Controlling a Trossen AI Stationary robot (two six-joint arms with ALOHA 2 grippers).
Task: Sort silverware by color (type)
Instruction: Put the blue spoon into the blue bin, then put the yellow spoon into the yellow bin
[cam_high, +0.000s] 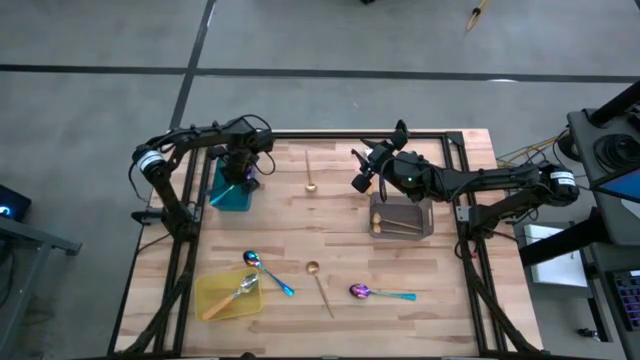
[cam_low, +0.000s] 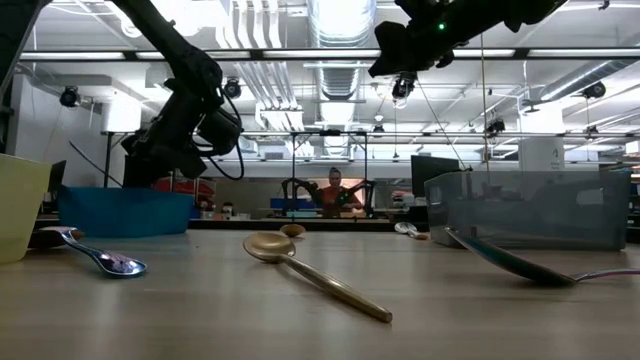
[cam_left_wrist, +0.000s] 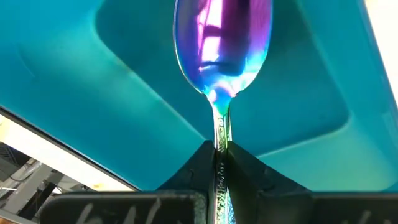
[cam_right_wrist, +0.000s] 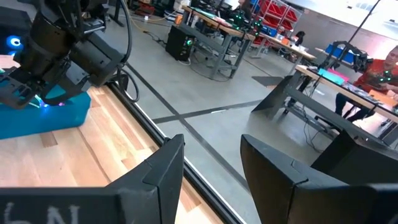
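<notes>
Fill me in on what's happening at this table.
The robot is sorting spoons by colour. The left gripper holds an iridescent spoon by its handle over the teal tray. The right gripper hangs open above the grey tray, holding nothing. Other spoons lie on the table, two gold spoons among them.

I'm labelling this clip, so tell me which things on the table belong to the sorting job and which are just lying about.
Part of the job:
- iridescent spoon in the left gripper over the teal tray
- gold spoons
- iridescent spoons
- silver spoon in the yellow tray
- grey tray

Just lying about:
- nothing on the table
</notes>
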